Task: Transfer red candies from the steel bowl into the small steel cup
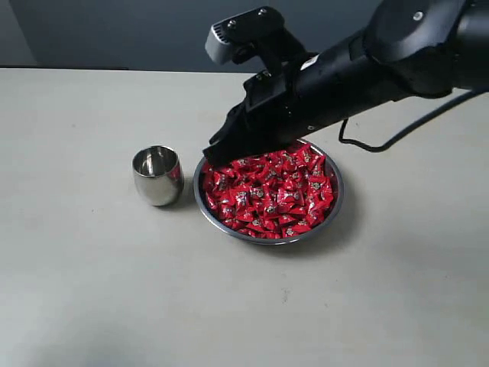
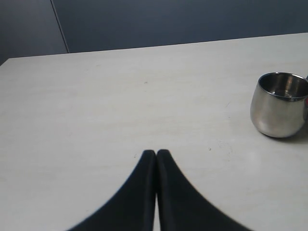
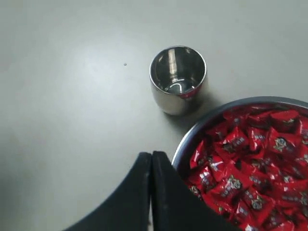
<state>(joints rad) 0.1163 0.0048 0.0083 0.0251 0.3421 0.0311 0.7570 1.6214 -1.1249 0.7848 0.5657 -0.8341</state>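
the right gripper (image 1: 212, 155) was clenched and held nothing, its tip over the rim of the steel bowl (image 1: 337, 205) on the side nearest the cup. the red candies (image 1: 271, 191) filled that bowl, mid-counter (image 1: 92, 290). the small steel cup (image 1: 157, 176) stood upright just beside it. the left gripper (image 2: 156, 153) was likewise clenched.

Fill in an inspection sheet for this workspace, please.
Surface: pale table, smooth.
Job's things: steel bowl heaped with red candies; small steel cup upright beside it, apart, no candy seen inside.
Clutter: nothing seen.
Grippers: right gripper at the bowl's cup-side rim, jaws shut, no candy seen between them; left gripper over bare table, jaws shut.
Cables: black cable loops from the right arm behind the bowl.
Surroundings: dark wall behind the table.
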